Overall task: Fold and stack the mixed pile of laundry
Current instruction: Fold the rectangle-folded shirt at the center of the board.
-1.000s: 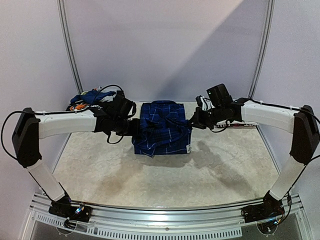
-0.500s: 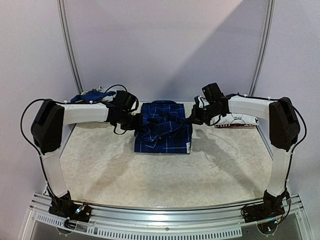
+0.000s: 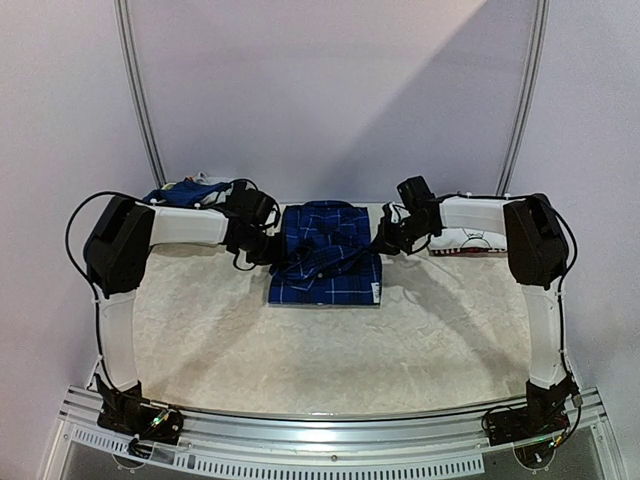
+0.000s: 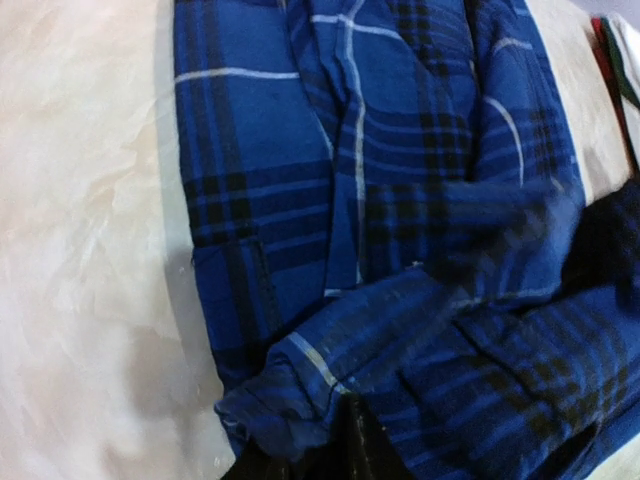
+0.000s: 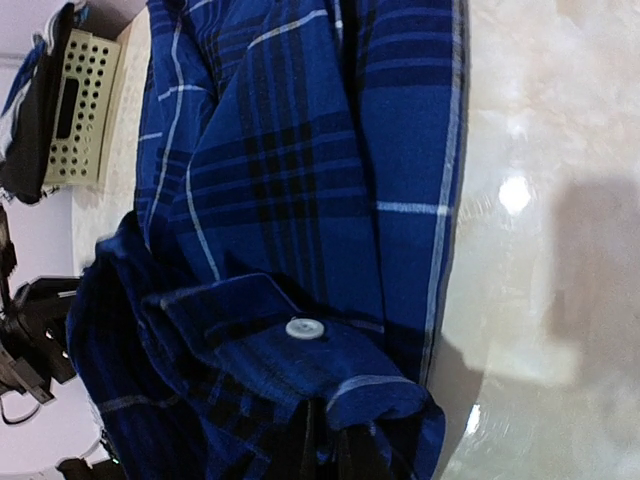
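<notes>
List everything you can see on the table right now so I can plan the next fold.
plaid shirt: one, blue and black, folded, far centre
laundry pile: one heap, blue, black and orange-white, far left corner
basket: one, pale perforated plastic, far left by the pile
folded garment: one, white with dark print, far right
table: one, beige marbled, under everything
left gripper: one, black, at the shirt's left edge, grip unclear
right gripper: one, black, shut on the shirt's cuff, right edge
</notes>
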### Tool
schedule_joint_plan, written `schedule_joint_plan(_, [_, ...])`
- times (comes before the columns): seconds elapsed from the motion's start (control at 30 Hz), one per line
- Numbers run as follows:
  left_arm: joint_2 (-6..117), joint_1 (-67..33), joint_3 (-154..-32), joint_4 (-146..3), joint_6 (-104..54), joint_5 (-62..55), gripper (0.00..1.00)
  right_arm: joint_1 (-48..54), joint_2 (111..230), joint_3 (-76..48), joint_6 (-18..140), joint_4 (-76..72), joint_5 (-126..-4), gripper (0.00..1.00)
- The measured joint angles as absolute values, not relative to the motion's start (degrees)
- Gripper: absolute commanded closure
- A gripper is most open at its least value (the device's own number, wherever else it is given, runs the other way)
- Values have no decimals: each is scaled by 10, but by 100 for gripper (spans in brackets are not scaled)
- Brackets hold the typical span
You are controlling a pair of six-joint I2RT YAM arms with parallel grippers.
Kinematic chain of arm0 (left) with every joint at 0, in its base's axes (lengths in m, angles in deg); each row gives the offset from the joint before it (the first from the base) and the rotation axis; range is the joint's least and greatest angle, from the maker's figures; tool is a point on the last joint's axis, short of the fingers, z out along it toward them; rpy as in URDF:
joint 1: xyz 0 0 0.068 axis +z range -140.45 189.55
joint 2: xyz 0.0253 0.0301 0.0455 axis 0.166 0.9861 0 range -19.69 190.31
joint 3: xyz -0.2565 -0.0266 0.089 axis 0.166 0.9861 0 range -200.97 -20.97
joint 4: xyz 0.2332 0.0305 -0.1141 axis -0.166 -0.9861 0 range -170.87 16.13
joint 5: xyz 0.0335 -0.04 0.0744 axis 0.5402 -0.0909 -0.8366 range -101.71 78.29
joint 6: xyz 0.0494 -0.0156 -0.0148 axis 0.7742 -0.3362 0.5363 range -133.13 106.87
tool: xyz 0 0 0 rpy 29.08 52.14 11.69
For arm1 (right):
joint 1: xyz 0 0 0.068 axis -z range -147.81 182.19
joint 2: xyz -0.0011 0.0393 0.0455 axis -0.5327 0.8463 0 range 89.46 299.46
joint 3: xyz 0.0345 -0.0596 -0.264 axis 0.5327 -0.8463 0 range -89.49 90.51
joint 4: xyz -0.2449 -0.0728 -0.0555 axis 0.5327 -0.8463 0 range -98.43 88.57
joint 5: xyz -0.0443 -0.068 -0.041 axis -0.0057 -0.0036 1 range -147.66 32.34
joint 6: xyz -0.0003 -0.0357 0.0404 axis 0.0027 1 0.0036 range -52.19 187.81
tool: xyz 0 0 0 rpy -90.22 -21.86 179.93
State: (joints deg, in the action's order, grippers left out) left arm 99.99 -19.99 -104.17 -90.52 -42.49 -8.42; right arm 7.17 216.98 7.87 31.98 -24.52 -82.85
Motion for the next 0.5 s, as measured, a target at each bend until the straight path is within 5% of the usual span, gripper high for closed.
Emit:
schedule_joint_plan(0.23, [1004,-192,-1045,-883,-414,-81,34,80,2206,136,325,-270,-846,50])
schedule_joint_plan(0.5, [957,-191,-1041,-882,-392,-101,19,83,2200,219,353,-324,-832,34])
